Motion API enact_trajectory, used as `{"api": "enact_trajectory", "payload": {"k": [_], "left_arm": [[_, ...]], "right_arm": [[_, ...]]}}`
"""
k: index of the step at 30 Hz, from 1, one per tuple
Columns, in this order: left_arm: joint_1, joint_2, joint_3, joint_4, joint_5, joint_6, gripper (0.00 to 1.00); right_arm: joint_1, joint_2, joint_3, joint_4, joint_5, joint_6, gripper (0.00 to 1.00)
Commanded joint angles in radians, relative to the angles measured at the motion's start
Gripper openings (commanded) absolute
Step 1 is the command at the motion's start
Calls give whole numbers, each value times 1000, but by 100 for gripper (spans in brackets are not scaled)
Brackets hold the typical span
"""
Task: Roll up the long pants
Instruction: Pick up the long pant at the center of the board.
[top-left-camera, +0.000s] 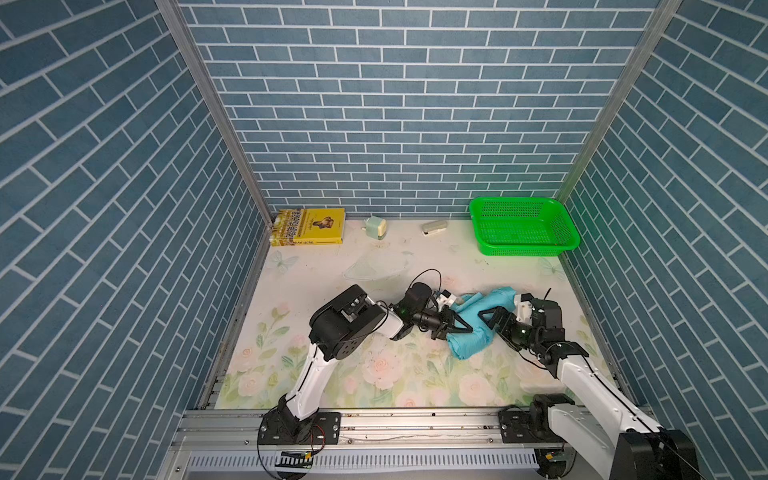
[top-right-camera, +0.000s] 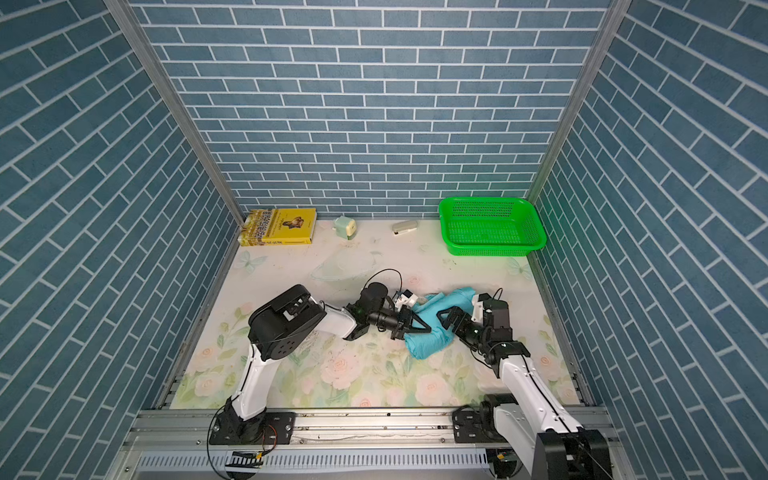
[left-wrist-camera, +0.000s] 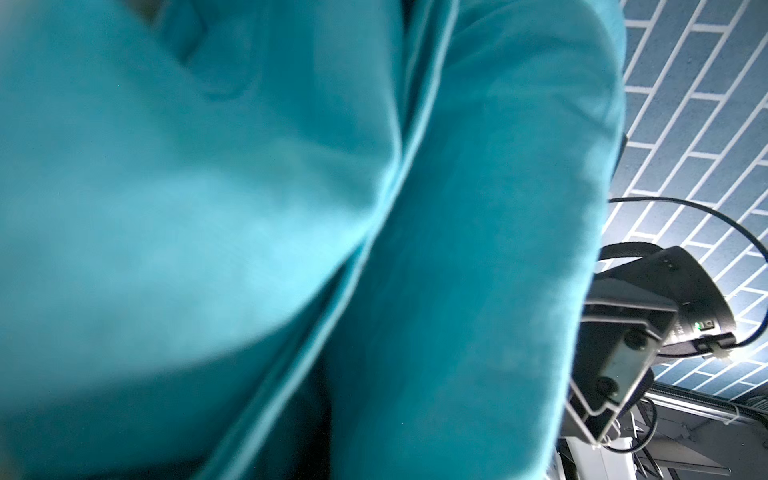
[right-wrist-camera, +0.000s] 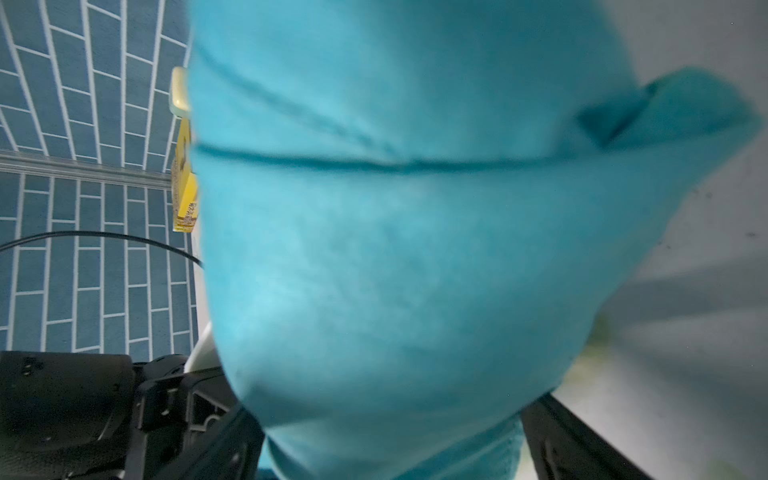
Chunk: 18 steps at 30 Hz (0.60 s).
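The left gripper (top-left-camera: 460, 328) is pressing on the rolled long pants (top-left-camera: 468, 348), likely pinning them; can't tell its finger state. The right gripper (top-left-camera: 489, 318) is straddling the roll, fingers apart, probably readying a grab.

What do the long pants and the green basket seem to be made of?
Long pants: soft knit cloth, perhaps cotton-like, matte turquoise. It folds and creases, and the wrist views show stitched seams.
Green basket: probably moulded plastic, slightly glossy. Its walls and floor look stiff and are perforated.

long pants (right-wrist-camera: 395, 249) blurred, cropped at edges
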Motion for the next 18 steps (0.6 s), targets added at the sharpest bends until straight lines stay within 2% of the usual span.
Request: {"api": "enact_trajectory", "payload": {"k": [1, 7, 18], "left_arm": [[14, 35, 3, -80, -51, 15, 0], [14, 41, 9, -88, -46, 26, 0], [14, 59, 17, -68, -49, 17, 0]], "right_arm": [[-3, 31, -24, -10, 72, -18, 100], [-3, 133, -108, 290, -30, 57, 100], [6, 321, -128, 479, -95, 69, 100]]}}
